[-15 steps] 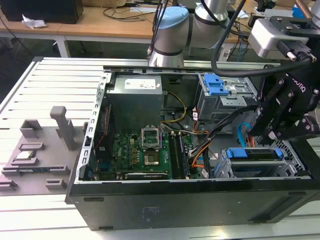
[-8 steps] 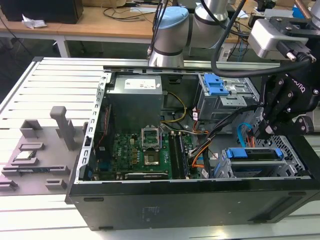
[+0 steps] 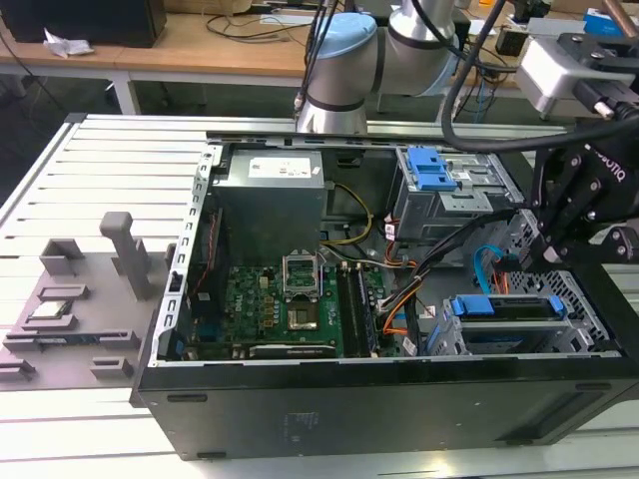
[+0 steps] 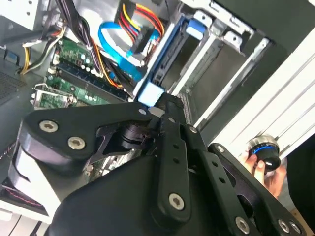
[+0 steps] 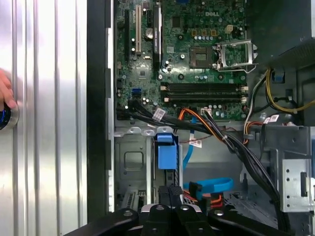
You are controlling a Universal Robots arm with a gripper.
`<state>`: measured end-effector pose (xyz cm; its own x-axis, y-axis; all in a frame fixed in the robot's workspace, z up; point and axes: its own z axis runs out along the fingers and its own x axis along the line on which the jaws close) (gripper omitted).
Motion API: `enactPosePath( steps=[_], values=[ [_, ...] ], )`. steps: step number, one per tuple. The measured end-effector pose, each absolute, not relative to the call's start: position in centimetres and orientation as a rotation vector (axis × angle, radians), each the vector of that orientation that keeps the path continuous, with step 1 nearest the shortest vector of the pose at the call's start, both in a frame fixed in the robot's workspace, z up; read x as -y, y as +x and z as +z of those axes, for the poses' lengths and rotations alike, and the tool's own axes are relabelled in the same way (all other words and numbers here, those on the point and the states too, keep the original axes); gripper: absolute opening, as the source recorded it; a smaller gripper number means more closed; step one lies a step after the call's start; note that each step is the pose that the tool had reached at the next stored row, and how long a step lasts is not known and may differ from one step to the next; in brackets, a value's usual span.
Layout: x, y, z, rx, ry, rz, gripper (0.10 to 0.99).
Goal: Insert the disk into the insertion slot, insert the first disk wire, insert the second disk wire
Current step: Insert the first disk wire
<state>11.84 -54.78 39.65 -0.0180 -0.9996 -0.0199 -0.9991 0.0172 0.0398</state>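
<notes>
The disk point(image 3: 507, 306), silver in a bright blue carrier, sits edge-on inside the insertion slot point(image 3: 582, 299), the low grey perforated cage at the front of the open computer case on the exterior view's right. My gripper point(image 3: 530, 261) hangs just above the cage's back end. In the first wrist view the black fingers point(image 5: 162, 191) sit shut together at the near end of the disk's point(image 5: 166, 155) carrier. In the second wrist view the gripper point(image 4: 163, 106) meets the blue carrier end point(image 4: 149, 93). A loose blue flat wire point(image 5: 211, 186) curls beside the slot.
A taller grey bay with a blue latch plate point(image 3: 432, 168) stands behind the cage. Black and orange cable bundles point(image 5: 231, 142) cross beside the motherboard point(image 3: 285, 299). A person's hand point(image 5: 5, 93) rests on a knob on the ribbed metal table point(image 5: 49, 123). Grey fixtures point(image 3: 75, 299) sit on the exterior view's left.
</notes>
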Motion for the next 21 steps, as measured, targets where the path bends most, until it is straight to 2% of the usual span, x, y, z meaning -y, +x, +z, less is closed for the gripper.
enactPosePath(
  steps=[13,21],
  values=[
    [51.3,14.4,37.2,2.226,2.186,-0.059,0.106],
    [50.9,14.5,36.9,2.225,2.186,-0.059,0.106]
  ],
)
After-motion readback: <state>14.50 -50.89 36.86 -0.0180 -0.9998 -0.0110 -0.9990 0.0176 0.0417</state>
